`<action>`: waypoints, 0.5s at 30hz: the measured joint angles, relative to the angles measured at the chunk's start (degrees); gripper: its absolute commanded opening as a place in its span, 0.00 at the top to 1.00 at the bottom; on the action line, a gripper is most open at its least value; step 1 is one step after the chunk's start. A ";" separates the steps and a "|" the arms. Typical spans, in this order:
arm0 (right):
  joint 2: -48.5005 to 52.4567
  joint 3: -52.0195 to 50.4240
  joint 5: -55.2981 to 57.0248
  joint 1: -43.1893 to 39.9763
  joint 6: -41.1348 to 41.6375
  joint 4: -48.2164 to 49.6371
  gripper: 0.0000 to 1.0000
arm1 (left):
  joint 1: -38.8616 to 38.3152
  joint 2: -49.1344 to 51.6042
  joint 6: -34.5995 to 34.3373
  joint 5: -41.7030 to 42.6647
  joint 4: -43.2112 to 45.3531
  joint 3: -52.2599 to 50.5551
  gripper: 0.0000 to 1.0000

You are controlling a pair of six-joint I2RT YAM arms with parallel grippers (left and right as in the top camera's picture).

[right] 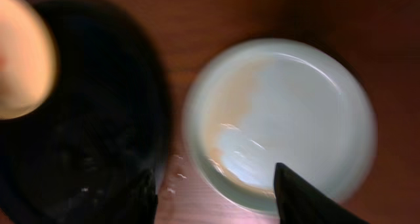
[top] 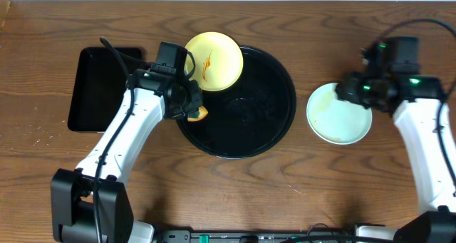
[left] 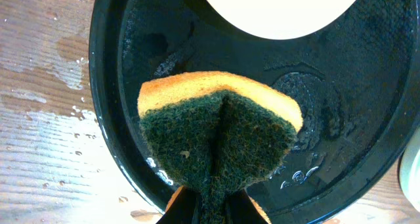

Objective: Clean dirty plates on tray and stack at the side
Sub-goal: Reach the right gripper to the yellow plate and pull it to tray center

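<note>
Left gripper: clamped on the sponge over the tray.
Right gripper: spread over the blue plate.
Yellow plate: smeared, seen at the tray's edge.

The surface lay open along its near edge. A narrow gap separated the tray from the blue plate near the right edge. The yellow plate and the left claw, with its sponge, obstructed the tray's left side.

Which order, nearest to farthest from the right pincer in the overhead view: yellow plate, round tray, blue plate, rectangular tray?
1. Blue plate, under the right pincer.
2. Round tray, centre.
3. Yellow plate, tray's upper-left rim.
4. Rectangular tray, far left.
</note>
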 measured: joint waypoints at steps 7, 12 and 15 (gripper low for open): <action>2.40 3.19 -1.05 12.11 1.99 10.82 0.37 | 5.16 -0.59 2.60 -0.04 -0.52 0.00 0.93; 8.48 4.52 -1.01 17.49 3.61 19.43 0.37 | 9.77 -3.98 3.61 -0.22 -0.57 0.00 0.93; 15.13 7.78 -1.05 19.78 4.20 20.68 0.37 | 10.99 -5.40 4.20 -0.28 -0.81 0.00 0.92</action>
